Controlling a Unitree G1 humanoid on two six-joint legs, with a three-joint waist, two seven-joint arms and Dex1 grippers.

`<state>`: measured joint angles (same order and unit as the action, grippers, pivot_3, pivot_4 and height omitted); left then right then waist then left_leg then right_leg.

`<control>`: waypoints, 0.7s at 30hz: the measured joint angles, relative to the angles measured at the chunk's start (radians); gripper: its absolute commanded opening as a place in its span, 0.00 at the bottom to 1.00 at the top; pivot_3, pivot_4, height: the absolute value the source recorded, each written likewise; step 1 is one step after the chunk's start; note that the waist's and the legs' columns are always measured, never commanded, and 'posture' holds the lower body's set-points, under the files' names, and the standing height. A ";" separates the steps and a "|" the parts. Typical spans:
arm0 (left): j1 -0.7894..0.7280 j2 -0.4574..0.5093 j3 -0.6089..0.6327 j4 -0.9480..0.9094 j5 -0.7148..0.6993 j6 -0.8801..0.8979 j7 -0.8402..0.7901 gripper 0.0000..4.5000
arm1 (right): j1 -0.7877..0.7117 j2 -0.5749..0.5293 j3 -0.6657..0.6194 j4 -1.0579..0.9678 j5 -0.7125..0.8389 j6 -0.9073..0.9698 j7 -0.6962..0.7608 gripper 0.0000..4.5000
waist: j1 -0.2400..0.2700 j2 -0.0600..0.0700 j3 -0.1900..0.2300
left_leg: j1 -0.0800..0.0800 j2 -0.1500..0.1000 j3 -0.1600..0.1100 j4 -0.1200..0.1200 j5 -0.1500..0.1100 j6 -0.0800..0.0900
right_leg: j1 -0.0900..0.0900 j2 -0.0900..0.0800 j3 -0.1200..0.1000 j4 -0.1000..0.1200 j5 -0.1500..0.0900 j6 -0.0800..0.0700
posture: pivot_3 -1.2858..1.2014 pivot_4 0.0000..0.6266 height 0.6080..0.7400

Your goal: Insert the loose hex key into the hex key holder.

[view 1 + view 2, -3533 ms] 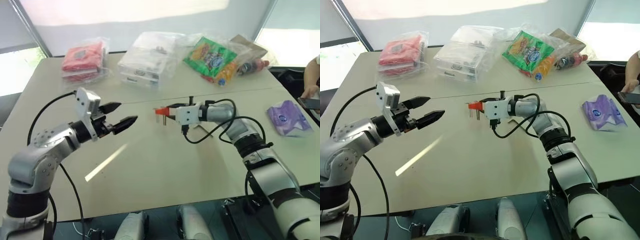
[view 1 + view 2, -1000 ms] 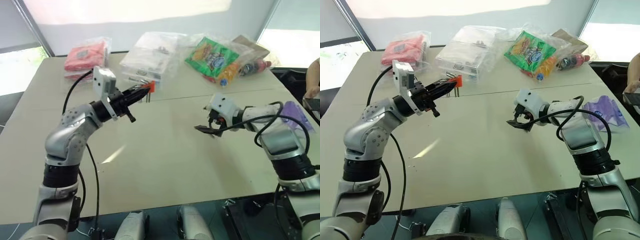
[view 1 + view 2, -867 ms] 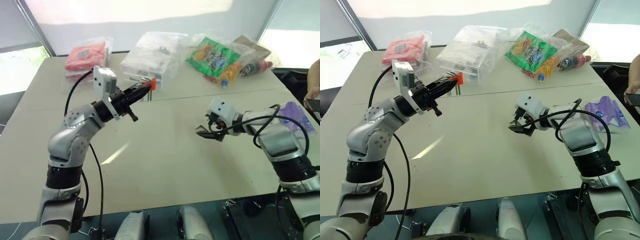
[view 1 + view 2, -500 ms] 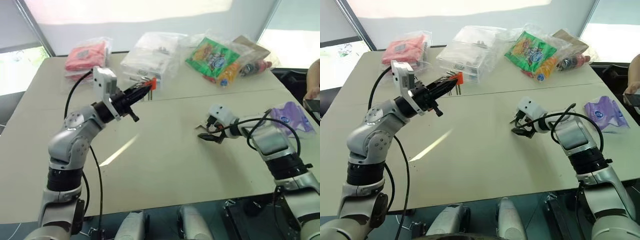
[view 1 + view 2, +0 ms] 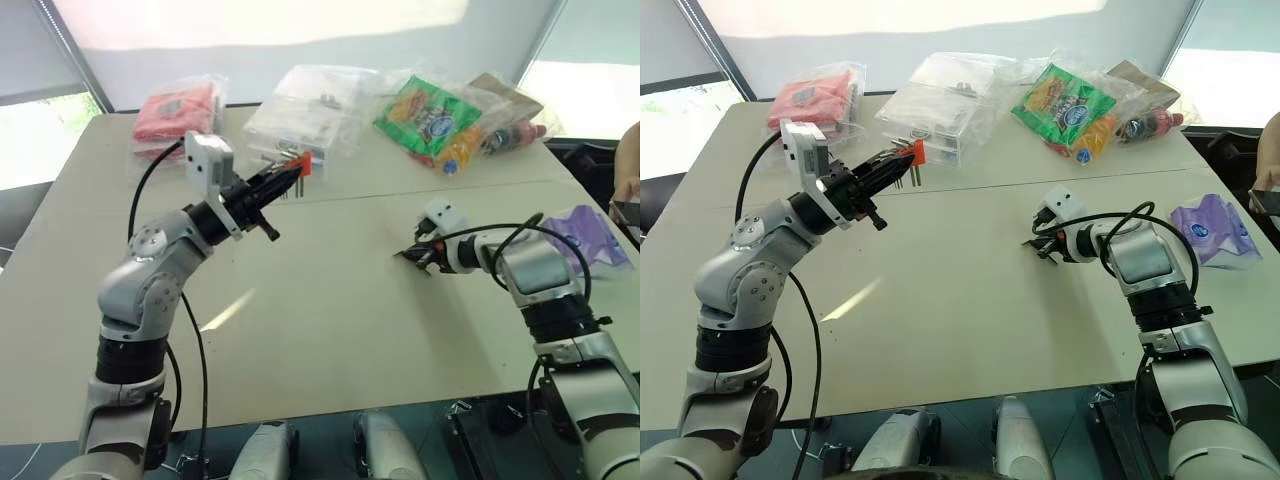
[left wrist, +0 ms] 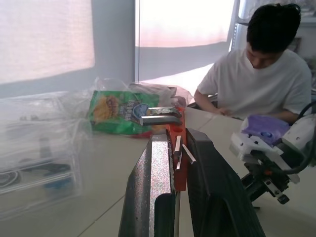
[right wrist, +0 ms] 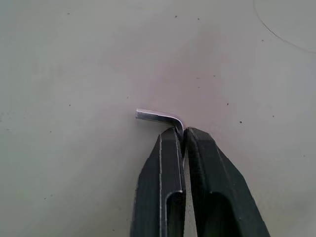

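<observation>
While the left gripper (image 5: 283, 178) hangs raised above the table (image 5: 320, 300) in the head views, its fingers are pinched on the hex key holder (image 5: 302, 166), whose metal prongs hang down. The right gripper (image 5: 1042, 247) sits low at the tabletop, near a purple packet (image 5: 1205, 228).

In the left wrist view, the orange-red holder (image 6: 177, 148) is clamped between the two black fingers (image 6: 158, 182), metal keys jutting from its far end; a person (image 6: 269, 74) sits beyond the table.

In the right wrist view, the fingers (image 7: 165, 177) are closed narrowly on the long leg of the loose hex key (image 7: 163, 118), its short bent end lying free over the table.
</observation>
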<state>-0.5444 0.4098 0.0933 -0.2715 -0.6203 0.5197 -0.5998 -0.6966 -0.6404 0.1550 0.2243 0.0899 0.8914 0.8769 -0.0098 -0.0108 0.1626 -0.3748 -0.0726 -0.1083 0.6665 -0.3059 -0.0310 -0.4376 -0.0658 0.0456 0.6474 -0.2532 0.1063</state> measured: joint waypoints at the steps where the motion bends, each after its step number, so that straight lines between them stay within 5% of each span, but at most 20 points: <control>1: 0.000 0.000 0.000 0.000 0.000 0.000 0.000 0.00 | 0.001 0.003 -0.005 -0.001 0.004 0.003 -0.005 0.00 | 0.000 0.000 0.000 | 0.000 0.000 0.000 0.000 0.000 0.000 | 0.000 0.000 0.000 0.000 0.000 0.000 | 0.52 0.24 1.00; 12: -0.024 -0.011 -0.002 0.024 -0.001 0.002 -0.007 0.00 | -0.042 0.411 -0.306 -0.168 0.165 -0.574 -0.342 0.00 | -0.009 0.000 0.000 | -0.002 0.001 0.001 -0.002 0.000 0.000 | -0.005 0.001 0.001 0.003 0.000 0.000 | 0.52 0.24 1.00; 21: -0.092 -0.033 -0.010 0.091 0.009 -0.007 -0.010 0.00 | -0.062 0.645 -0.235 -0.282 0.260 -0.755 -0.416 0.00 | -0.010 0.001 0.000 | -0.001 0.000 0.000 -0.001 0.000 -0.001 | -0.004 0.000 0.000 0.003 0.000 0.000 | 0.52 0.24 1.00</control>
<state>-0.6363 0.3764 0.0828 -0.1804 -0.6111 0.5129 -0.6094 -0.7584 0.0043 -0.0801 -0.0574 0.3499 0.1362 0.4604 -0.0199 -0.0102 0.1627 -0.3760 -0.0729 -0.1084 0.6653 -0.3055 -0.0318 -0.4420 -0.0654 0.0458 0.6502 -0.2531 0.1065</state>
